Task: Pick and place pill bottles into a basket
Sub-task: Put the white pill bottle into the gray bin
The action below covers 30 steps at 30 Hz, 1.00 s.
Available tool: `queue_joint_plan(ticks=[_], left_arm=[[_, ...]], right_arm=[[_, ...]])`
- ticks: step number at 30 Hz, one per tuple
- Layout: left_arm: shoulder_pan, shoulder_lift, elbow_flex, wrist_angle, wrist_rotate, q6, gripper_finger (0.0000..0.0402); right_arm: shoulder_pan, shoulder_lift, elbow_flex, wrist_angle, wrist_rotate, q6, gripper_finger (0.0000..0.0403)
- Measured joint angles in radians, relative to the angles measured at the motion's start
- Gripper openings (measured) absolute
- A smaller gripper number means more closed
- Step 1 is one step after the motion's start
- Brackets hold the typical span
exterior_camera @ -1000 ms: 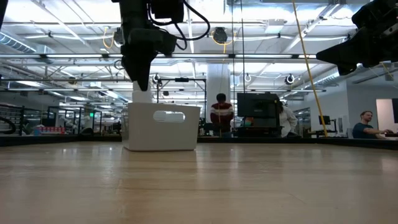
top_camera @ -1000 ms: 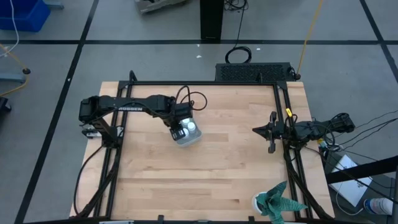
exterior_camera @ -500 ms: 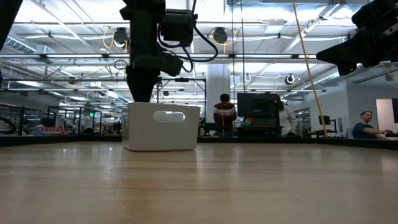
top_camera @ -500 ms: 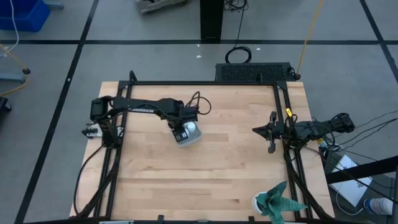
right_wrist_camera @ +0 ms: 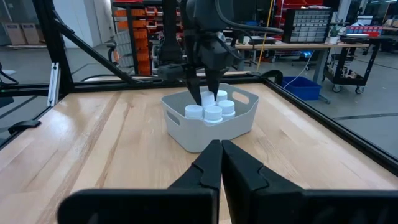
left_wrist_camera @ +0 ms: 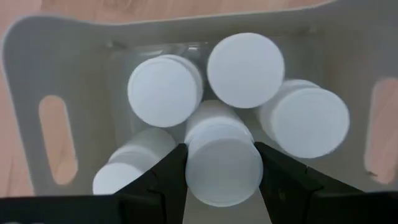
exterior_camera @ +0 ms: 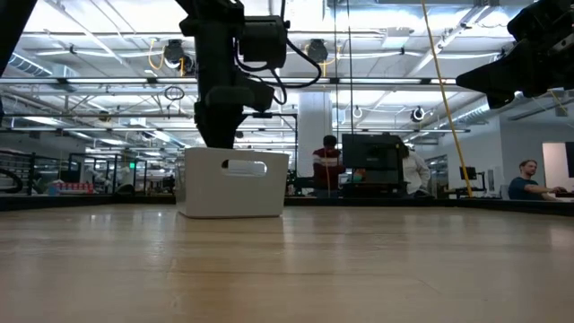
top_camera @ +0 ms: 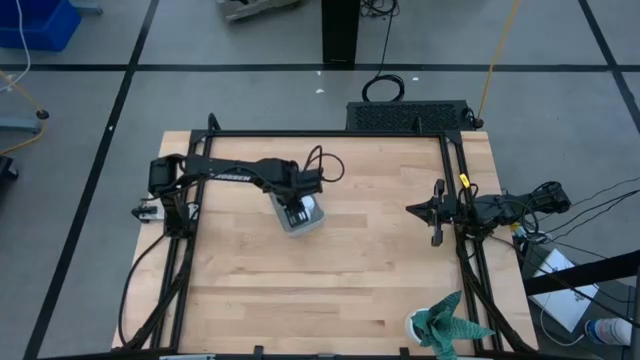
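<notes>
**Fifth bottle held down inside the basket**

Five small white cylindrical pill bottles with round white caps (left_wrist_camera: pixel 244 70) sit inside the small pale blue-grey rectangular plastic basket with rounded corners (top_camera: pixel 300 222), which stands on the pale wooden bench (top_camera: pixel 330 290). Four of them stand close together against the basket's walls, caps touching or nearly so. The fifth bottle (left_wrist_camera: pixel 222 163) is in the middle of the cluster, and the left end effector (left_wrist_camera: pixel 221 171) has its two dark fingers (left_wrist_camera: pixel 163 177) pressed to either side of it, holding it just below the cap.

Seen from the room, the left end effector reaches straight down into the basket from above, its tips hidden behind the basket's near wall with the oval handle slot. The left arm stretches across the bench to the basket from its base well off to one side.

The right end effector (right_wrist_camera: pixel 221 163) hangs well apart from the basket, out by the bench's black frame rail, its fingers closed together with nothing between them.

A teal-and-white cloth-like thing (top_camera: pixel 445 325) lies far from the basket, at a corner of the bench.
</notes>
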Motion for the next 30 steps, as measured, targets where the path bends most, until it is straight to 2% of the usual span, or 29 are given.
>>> queue_joint_plan(ticks=[13, 22, 27, 30], left_arm=[[0.007, 0.013, 0.000, 0.003, 0.009, 0.004, 0.0172], [0.013, 0.010, 0.000, 0.016, 0.083, 0.010, 0.0172], [0.016, 0.010, -0.028, 0.028, 0.011, 0.010, 0.0173], [0.031, 0.008, -0.061, 0.041, 0.040, 0.010, 0.0173]], right_arm=[[0.000, 0.000, 0.000, 0.000, 0.000, 0.000, 0.0004], [0.000, 0.000, 0.000, 0.000, 0.000, 0.000, 0.0004], [0.000, 0.000, 0.000, 0.000, 0.000, 0.000, 0.0004], [0.000, 0.000, 0.000, 0.000, 0.000, 0.000, 0.0004]])
